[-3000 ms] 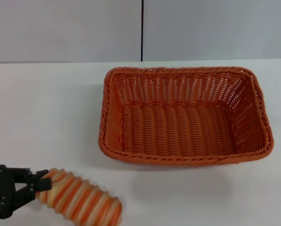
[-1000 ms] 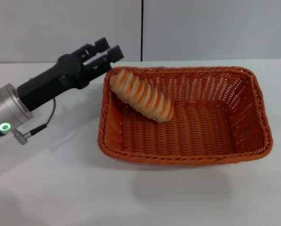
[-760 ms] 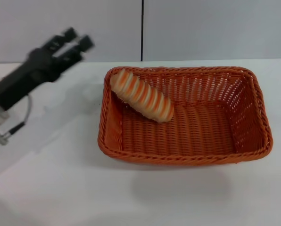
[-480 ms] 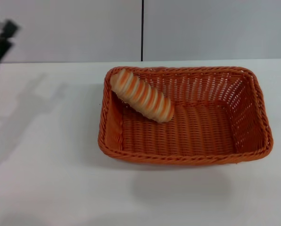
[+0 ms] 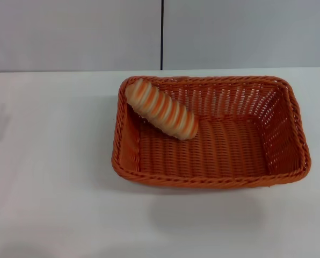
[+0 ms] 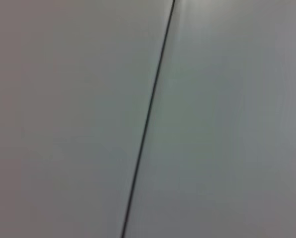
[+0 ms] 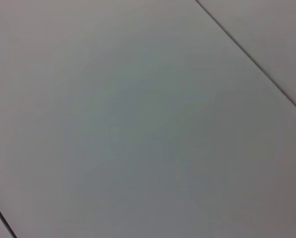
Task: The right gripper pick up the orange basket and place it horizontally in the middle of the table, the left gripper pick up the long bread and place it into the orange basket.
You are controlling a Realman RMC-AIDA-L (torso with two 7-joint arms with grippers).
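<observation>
We see the long bread lying inside the orange basket, slanted, one end propped on the rim at the back corner on the robot's left, the other end down on the woven floor. The basket sits long side across, about mid bench, flat and level. So we judge both halves of the task done: basket placed, bread in it. Nothing looks left except maybe settling the bread flatter, which we judge optional.

Neither pincer shows anywhere; head view has no arm in it, and both wrist views give only plain grey panel with a dark seam. So we cannot place basket or bread relative to either pincer, and whether the left or right pincer is apart or together we cannot tell.
</observation>
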